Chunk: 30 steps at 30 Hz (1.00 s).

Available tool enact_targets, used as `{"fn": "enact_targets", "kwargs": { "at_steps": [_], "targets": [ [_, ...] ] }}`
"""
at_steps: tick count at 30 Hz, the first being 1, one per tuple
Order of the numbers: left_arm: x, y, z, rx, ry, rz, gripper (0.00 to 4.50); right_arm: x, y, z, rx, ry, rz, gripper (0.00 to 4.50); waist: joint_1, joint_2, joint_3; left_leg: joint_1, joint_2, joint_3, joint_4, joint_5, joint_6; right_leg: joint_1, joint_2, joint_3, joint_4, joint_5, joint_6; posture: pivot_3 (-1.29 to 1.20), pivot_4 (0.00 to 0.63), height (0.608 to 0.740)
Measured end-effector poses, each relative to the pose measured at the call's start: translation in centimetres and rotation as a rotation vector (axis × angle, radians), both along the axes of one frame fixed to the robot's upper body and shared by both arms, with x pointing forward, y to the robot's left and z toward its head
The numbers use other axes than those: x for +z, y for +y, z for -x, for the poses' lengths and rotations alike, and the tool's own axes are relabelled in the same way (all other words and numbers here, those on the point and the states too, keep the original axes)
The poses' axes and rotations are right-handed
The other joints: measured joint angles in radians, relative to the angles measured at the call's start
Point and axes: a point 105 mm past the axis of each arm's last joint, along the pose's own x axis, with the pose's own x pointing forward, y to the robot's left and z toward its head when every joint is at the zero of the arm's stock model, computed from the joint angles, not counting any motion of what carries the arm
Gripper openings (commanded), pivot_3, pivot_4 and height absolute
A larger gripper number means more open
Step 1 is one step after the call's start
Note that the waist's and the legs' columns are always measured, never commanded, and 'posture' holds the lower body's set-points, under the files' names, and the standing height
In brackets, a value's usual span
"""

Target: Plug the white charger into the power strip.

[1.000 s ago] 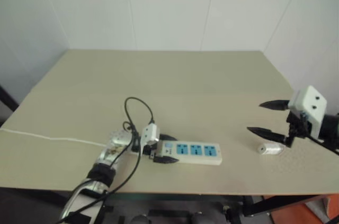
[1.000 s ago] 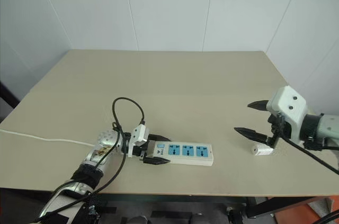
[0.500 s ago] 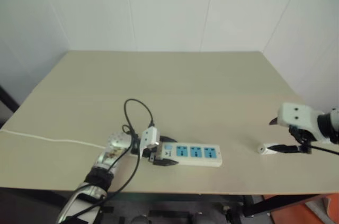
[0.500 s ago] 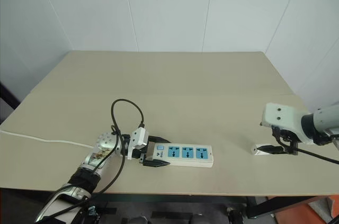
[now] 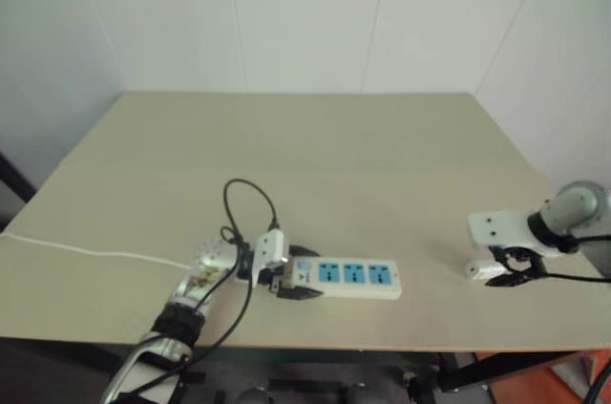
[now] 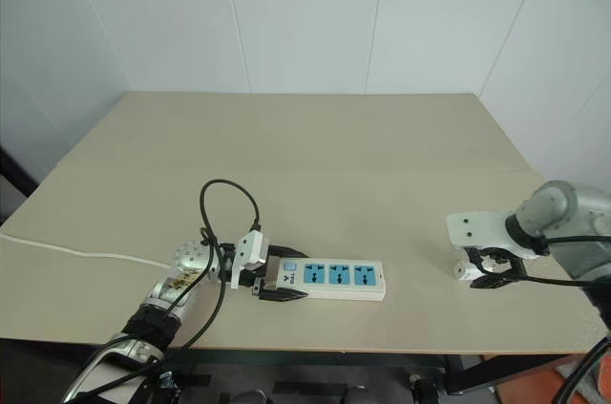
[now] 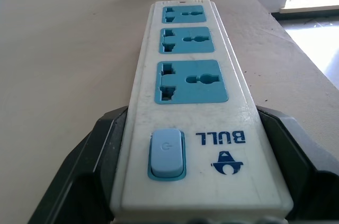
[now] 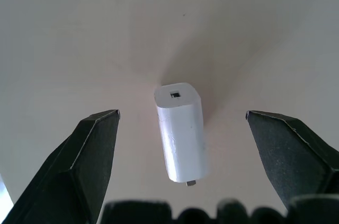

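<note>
The power strip (image 5: 355, 275) lies flat near the table's front edge, with three blue sockets facing up. My left gripper (image 5: 305, 272) is shut on its switch end, a black finger (image 7: 92, 155) pressed against each long side. The white charger (image 8: 181, 131) lies on its side on the table at the right, well apart from the strip; it is also in the right eye view (image 6: 465, 270). My right gripper (image 8: 181, 113) points down over the white charger, open, with one finger on each side and a gap to both.
The strip's thin white cord (image 5: 95, 251) runs off over the table's left edge. The beige table (image 5: 315, 156) meets white walls at the back and right. Its front edge lies just in front of the strip and the charger.
My right gripper has dropped and turned from pointing level to pointing down, its open fingers now straddling the charger. The left gripper and the strip have not moved.
</note>
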Motion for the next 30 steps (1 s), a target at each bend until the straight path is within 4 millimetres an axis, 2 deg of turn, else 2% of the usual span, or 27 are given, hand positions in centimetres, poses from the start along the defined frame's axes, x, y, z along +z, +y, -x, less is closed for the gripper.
{"fn": "enact_targets", "kwargs": {
  "at_steps": [8,18,28,30],
  "targets": [
    [0.0,0.0,0.0,0.01,-0.001,0.0,3.29,-1.8,-0.2,-0.9,-0.01,0.028,0.031,4.5,-0.001,0.0,0.0,0.0,0.0,0.0,0.0,0.0,0.0,0.0,0.0,0.0,0.0,0.0,0.0,0.0,0.15,0.74],
    [0.0,0.0,0.1,0.02,0.004,-0.001,3.29,-2.2,-0.1,-1.2,-0.005,0.039,0.046,4.5,-0.001,0.0,0.0,0.001,0.0,0.0,0.0,0.0,0.0,0.001,0.0,0.0,0.0,0.0,0.0,0.0,0.15,0.74],
    [-0.2,0.0,0.0,0.03,0.009,-0.008,3.29,-2.8,0.1,-0.9,0.008,0.077,0.052,1.16,-0.004,0.0,-0.001,0.008,0.0,0.0,0.0,0.0,0.0,0.009,0.0,0.0,-0.001,0.0,0.0,0.0,0.15,0.74],
    [-0.2,0.0,0.0,0.031,0.011,-0.009,3.29,-2.9,0.2,-0.8,0.01,0.076,0.054,1.15,-0.004,0.0,-0.001,0.009,0.0,-0.001,0.0,0.0,0.0,0.011,0.0,-0.001,-0.002,0.0,0.0,0.0,0.15,0.74]
  ]
}}
